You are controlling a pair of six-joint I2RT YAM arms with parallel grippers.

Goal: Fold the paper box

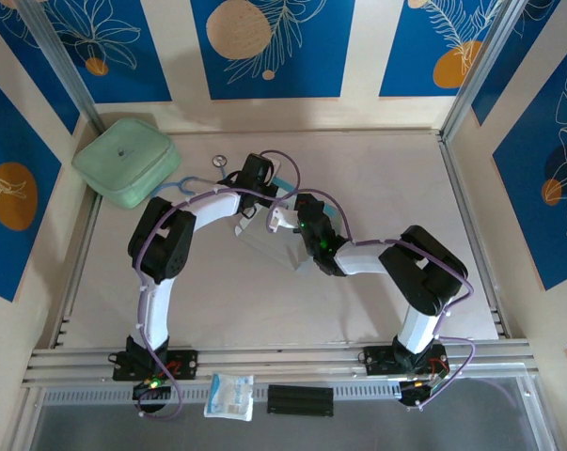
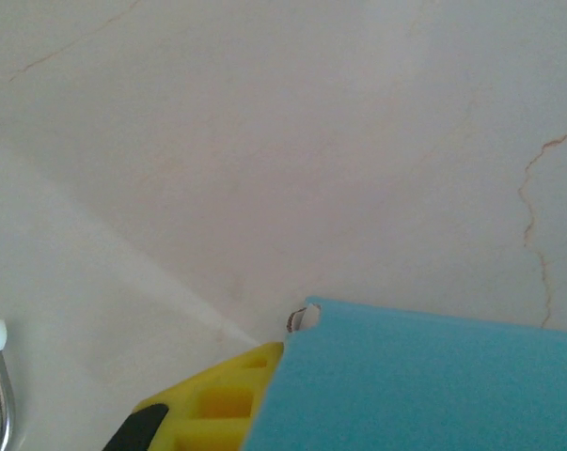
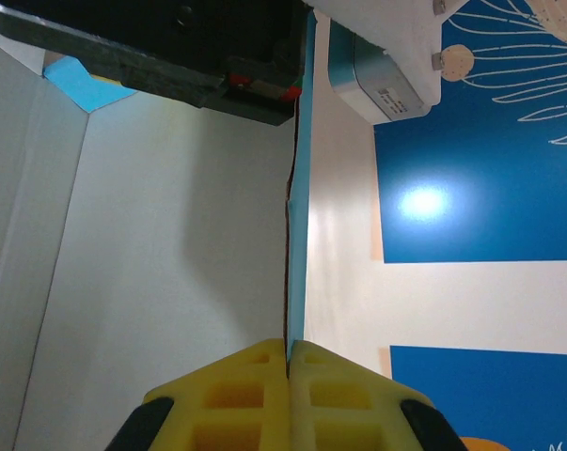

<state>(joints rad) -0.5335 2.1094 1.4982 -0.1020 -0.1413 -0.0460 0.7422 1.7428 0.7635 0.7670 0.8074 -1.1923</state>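
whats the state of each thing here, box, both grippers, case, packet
paper box, partly folded, one panel pinched edge-on
right gripper, shut on paper box
left gripper, against a blue panel, nearly shut
green case, closed, flat at the far left
packet, lying flat at the near edge

The paper box (image 1: 267, 242), thin card that is white on one face and light blue on the other, lies part-folded at the centre of the top view, its white panels creased at angles, one wall edge-on up the middle of the right wrist view.
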